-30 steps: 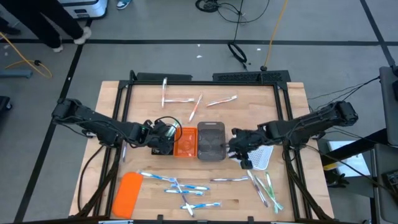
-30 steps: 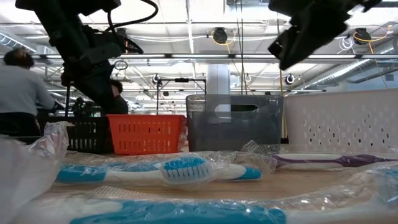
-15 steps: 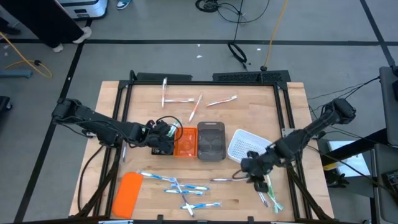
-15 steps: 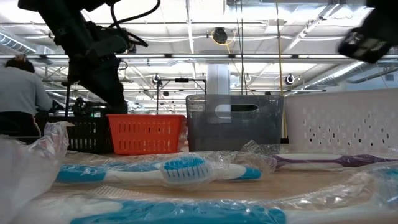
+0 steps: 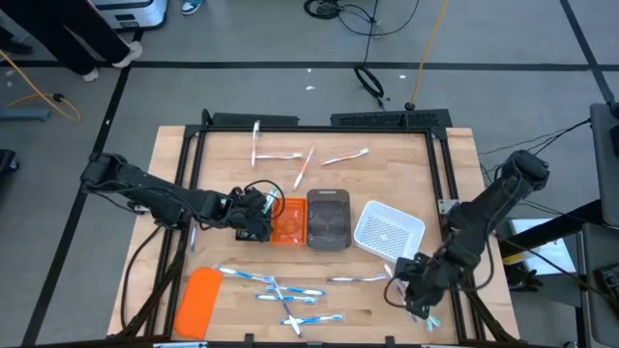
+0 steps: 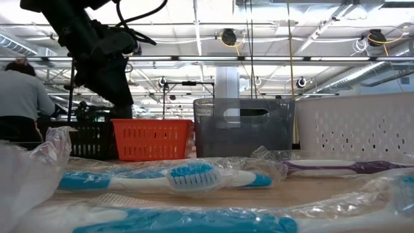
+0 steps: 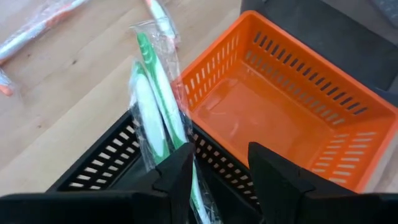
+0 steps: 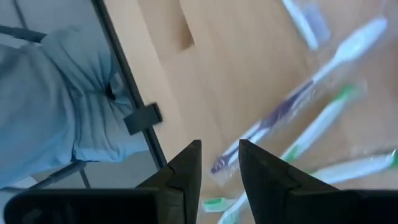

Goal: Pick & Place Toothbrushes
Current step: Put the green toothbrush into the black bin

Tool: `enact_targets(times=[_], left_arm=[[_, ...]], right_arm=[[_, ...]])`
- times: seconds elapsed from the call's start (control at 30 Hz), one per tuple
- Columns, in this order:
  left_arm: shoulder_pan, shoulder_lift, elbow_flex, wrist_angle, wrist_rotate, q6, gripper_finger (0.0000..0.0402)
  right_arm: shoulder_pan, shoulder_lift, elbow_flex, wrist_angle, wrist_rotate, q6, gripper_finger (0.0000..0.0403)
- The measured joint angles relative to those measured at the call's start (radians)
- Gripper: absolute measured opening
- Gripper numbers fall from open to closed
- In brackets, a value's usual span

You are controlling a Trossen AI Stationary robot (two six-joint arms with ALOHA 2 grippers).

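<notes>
The left gripper (image 7: pixel 214 171), fingers spread, hovers over the black tray (image 7: pixel 112 165), where a wrapped green-white toothbrush (image 7: pixel 155 99) leans loose beside the orange tray (image 7: pixel 280 112). The right gripper (image 8: pixel 219 165), fingers apart and empty, hangs over wrapped toothbrushes (image 8: pixel 305 118) at the table's near right. They look light, stiff and crinkly-slick, best pinched mid-handle.

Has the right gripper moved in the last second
Yes. In the high view the right gripper has swung away from the grey tray and past the white tray, toward the table's near right corner, above the toothbrushes there.
</notes>
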Motion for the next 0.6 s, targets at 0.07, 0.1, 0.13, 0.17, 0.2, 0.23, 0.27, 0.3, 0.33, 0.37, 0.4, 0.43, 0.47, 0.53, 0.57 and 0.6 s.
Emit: enact_targets(times=[0.07, 0.1, 0.13, 0.17, 0.2, 0.23, 0.27, 0.3, 0.33, 0.37, 0.4, 0.43, 0.47, 0.53, 0.57, 0.6], left_arm=[[0.000, 0.000, 0.000, 0.000, 0.000, 0.000, 0.0157], [0.000, 0.000, 0.000, 0.000, 0.000, 0.000, 0.0157], [0.000, 0.000, 0.000, 0.001, 0.000, 0.000, 0.0157], [0.000, 0.000, 0.000, 0.001, 0.000, 0.000, 0.0157], [0.000, 0.000, 0.000, 0.001, 0.000, 0.000, 0.0157], [0.000, 0.000, 0.000, 0.001, 0.000, 0.000, 0.0157], [0.000, 0.000, 0.000, 0.001, 0.000, 0.000, 0.0157], [0.000, 0.000, 0.000, 0.001, 0.000, 0.000, 0.0157], [0.000, 0.000, 0.000, 0.001, 0.000, 0.000, 0.0157], [0.000, 0.000, 0.000, 0.001, 0.000, 0.000, 0.0157], [0.000, 0.000, 0.000, 0.002, 0.000, 0.000, 0.0157], [0.000, 0.000, 0.000, 0.002, 0.000, 0.000, 0.0157], [0.000, 0.000, 0.000, 0.002, 0.000, 0.000, 0.0157], [0.000, 0.000, 0.000, 0.003, 0.000, 0.000, 0.0157], [0.000, 0.000, 0.000, 0.007, 0.000, 0.002, 0.0157], [0.000, 0.000, 0.000, 0.010, 0.000, 0.005, 0.0157]], right_arm=[[0.027, 0.011, 0.000, -0.006, 0.007, 0.049, 0.0100], [0.038, 0.018, 0.000, -0.009, 0.007, 0.075, 0.0100], [0.049, 0.026, 0.000, -0.011, 0.008, 0.098, 0.0100], [0.059, 0.034, 0.000, -0.015, 0.008, 0.119, 0.0100], [0.068, 0.043, 0.000, -0.016, 0.008, 0.136, 0.0100], [0.076, 0.052, 0.000, -0.015, 0.008, 0.149, 0.0100], [0.081, 0.062, 0.000, -0.013, 0.008, 0.161, 0.0100], [0.086, 0.073, 0.000, -0.013, 0.008, 0.167, 0.0100], [0.089, 0.083, 0.000, -0.014, 0.008, 0.171, 0.0100], [0.092, 0.091, 0.000, -0.015, 0.008, 0.176, 0.0100], [0.093, 0.101, 0.000, -0.015, 0.008, 0.181, 0.0100], [0.093, 0.111, 0.000, -0.016, 0.008, 0.182, 0.0100], [0.093, 0.123, 0.000, -0.018, 0.008, 0.182, 0.0100], [0.093, 0.145, 0.000, -0.019, 0.006, 0.182, 0.0100], [0.093, 0.155, 0.000, -0.019, 0.005, 0.182, 0.0100], [0.093, 0.167, 0.000, -0.019, 0.005, 0.182, 0.0100]])
